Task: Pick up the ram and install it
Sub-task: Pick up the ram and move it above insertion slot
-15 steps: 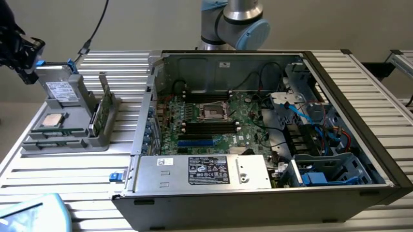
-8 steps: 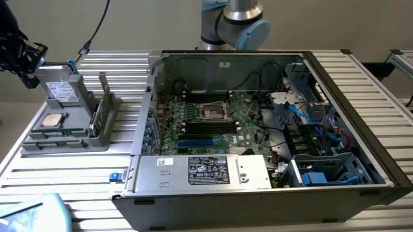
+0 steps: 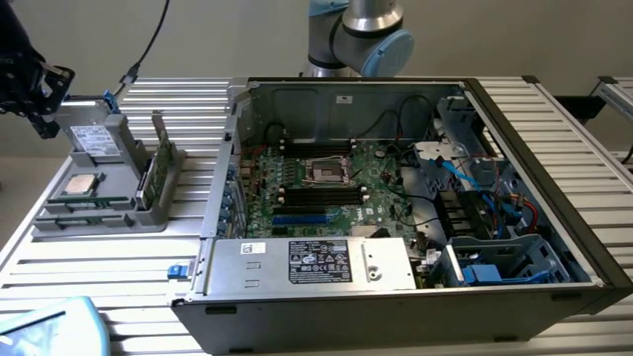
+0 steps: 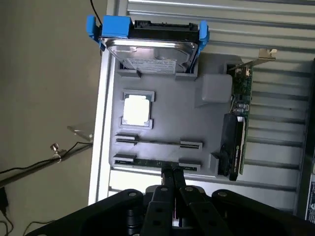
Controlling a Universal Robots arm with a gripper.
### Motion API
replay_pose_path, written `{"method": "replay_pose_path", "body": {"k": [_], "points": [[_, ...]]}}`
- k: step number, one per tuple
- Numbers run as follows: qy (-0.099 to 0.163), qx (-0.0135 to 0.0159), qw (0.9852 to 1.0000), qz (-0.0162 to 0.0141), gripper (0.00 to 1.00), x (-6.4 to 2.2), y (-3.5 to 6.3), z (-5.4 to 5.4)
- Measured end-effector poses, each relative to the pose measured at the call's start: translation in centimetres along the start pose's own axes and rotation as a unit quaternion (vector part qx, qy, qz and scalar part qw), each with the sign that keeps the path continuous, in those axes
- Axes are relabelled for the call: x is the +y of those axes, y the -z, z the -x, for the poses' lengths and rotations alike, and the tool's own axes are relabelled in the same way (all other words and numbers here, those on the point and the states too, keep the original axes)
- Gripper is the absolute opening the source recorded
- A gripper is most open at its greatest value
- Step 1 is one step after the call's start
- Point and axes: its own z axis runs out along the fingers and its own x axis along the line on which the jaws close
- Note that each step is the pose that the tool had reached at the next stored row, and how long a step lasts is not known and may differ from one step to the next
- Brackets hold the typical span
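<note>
The end effector [image 4: 171, 172] was clenched shut and empty, poised over the ram [image 4: 147, 161], a thin green stick lying in the closest groove of a grey tray [image 4: 211, 93]. Farther along the tray sat a silver processor [image 4: 136, 109], then a hard drive [image 4: 147, 51]. An open computer case [image 3: 327, 100] stood beside the tray on the slatted counter [image 3: 99, 297].

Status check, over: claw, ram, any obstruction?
Claw shut, holding nothing visible, over grey plastic parts tray. Thin green ram stick lies in tray cradle, near claw. Nothing between them.
</note>
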Motion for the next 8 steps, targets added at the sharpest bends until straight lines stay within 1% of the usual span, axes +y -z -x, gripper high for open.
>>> {"method": "replay_pose_path", "body": {"k": [2,4,6,8], "points": [[0.017,0.001,0.9998,-0.001,0.1,0.0,-0.02,0.0],[0.036,0.002,0.9993,-0.0021,0.1,0.0,-0.03,0.0],[0.054,0.0031,0.9985,-0.0031,0.1,0.0,-0.04,0.01],[0.072,0.004,0.9974,-0.0042,0.1,0.0,-0.06,0.01]]}}
